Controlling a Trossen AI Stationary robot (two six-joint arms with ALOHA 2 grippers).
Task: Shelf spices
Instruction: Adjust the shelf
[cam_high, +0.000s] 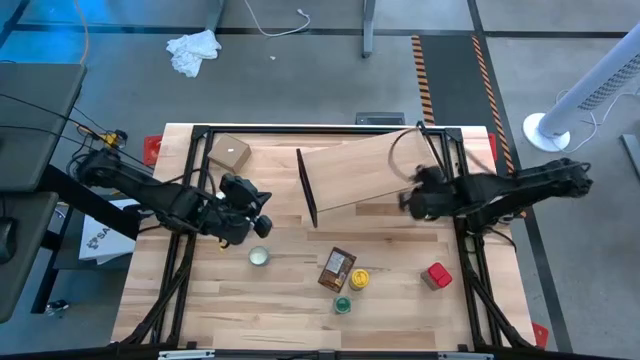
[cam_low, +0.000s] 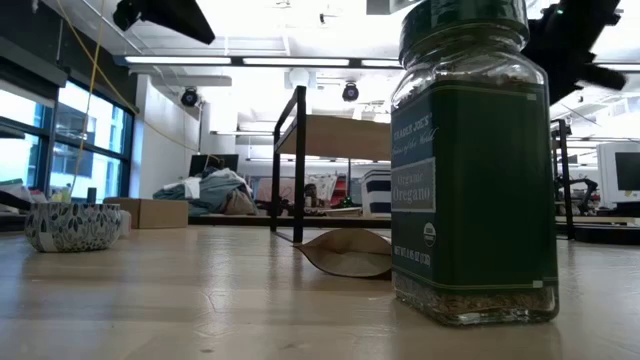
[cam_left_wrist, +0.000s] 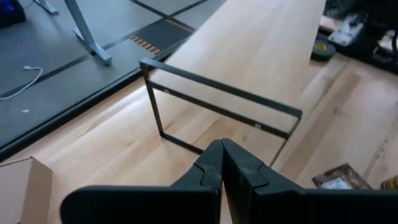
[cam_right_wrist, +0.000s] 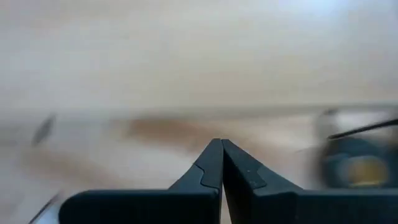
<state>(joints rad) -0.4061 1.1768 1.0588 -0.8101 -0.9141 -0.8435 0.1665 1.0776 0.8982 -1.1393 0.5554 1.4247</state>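
- Nothing shelved as far as I can see: the shelf (cam_high: 350, 170) has a bare top board, and it sits skewed between my two grippers, nearer the right one.
- All four spices are on the tabletop (cam_high: 200, 310), on the operator side of both grippers: brown printed packet (cam_high: 337, 268), yellow-lidded jar (cam_high: 359, 278) touching it, green-lidded jar (cam_high: 343, 304) just beside them, red container (cam_high: 437, 275) apart, closest to the right gripper.
- Left gripper (cam_high: 262, 226): fingers pressed together, holding nothing, short of the shelf's black end frame. A pale round bowl (cam_high: 259, 256) lies just beside it.
- Right gripper (cam_high: 405, 202): fingers also pressed together, empty, at the shelf's other end.
- Judgement: start of task, all four picks left.
- Low view only: the green jar's label reads oregano (cam_low: 472, 160), and the bowl's pattern shows.
- Left wrist view only: the shelf's thin black frame (cam_left_wrist: 217, 93) up close, open underneath.
- Right wrist view: blurred, wood and a dark roll of tape past the shut fingers (cam_right_wrist: 214, 168).
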